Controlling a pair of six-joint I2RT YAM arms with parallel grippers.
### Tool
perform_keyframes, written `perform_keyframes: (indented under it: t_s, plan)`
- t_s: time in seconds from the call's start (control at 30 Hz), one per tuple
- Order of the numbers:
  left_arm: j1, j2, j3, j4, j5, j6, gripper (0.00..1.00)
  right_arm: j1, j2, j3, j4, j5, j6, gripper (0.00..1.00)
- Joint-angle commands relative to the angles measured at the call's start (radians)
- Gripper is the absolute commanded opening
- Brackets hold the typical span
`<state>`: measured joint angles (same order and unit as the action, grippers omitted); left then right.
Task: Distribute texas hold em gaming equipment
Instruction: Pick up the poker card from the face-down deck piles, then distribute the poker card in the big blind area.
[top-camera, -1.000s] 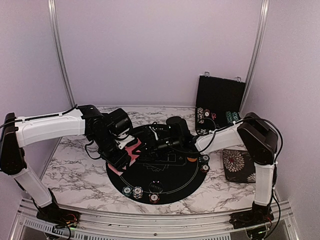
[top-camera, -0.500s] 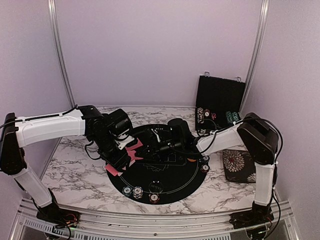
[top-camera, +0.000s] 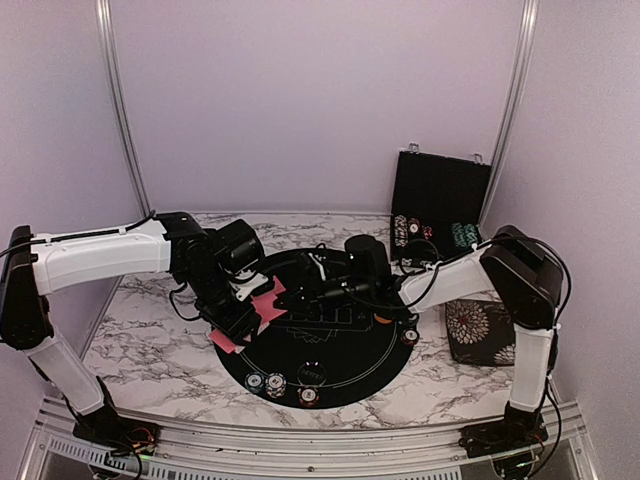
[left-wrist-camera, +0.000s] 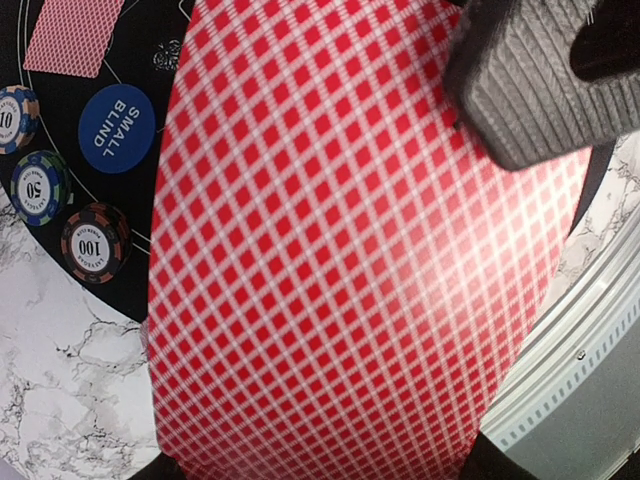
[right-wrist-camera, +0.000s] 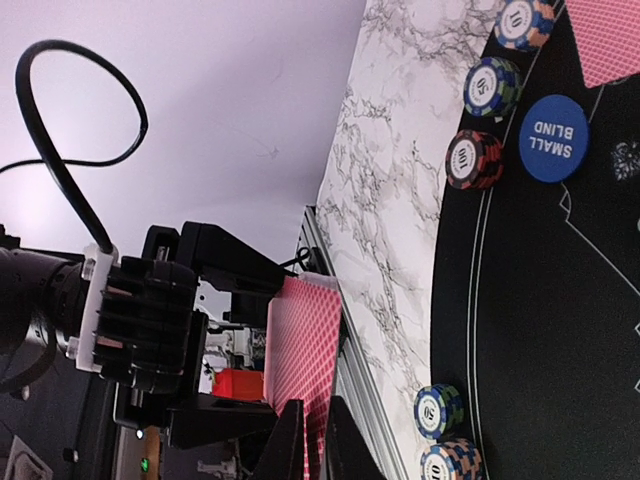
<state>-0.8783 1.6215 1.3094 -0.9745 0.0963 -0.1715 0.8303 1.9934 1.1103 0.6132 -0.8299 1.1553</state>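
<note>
Red-backed cards (left-wrist-camera: 350, 250) sit gripped by left end effector (top-camera: 247, 314), right end effector (right-wrist-camera: 309, 442) pinching them

On my feed I see the white marbled desk (top-camera: 140, 340) carrying a round black mat (top-camera: 350, 358) at its middle, an open black chip case (top-camera: 440, 195) at the far right corner, and a square floral pad (top-camera: 475, 330) by the right edge.

Plain lilac walls (top-camera: 320, 100), metal corner rails (top-camera: 118, 100), white marble-veined tabletop (top-camera: 150, 340)
</note>
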Motion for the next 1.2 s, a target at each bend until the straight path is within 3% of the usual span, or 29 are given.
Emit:
perform_keyframes:
  t_s: [0.0, 0.27, 0.67, 1.17]
  plan:
    - [-0.002, -0.003, -0.007, -0.030, 0.003, -0.002, 0.57, -0.022, -0.025, -0.039, 0.170, -0.023, 0.109, 0.06]
    - [0.009, 0.013, -0.010, -0.038, 0.010, -0.004, 0.57, -0.053, -0.054, -0.092, 0.245, -0.028, 0.160, 0.00]
    - [0.043, 0.035, -0.014, -0.042, 0.024, -0.019, 0.57, -0.132, -0.126, -0.192, 0.261, -0.038, 0.149, 0.00]
    - [0.059, 0.060, 0.000, -0.042, 0.034, -0.011, 0.57, -0.297, -0.232, -0.392, 0.166, -0.052, 0.028, 0.00]
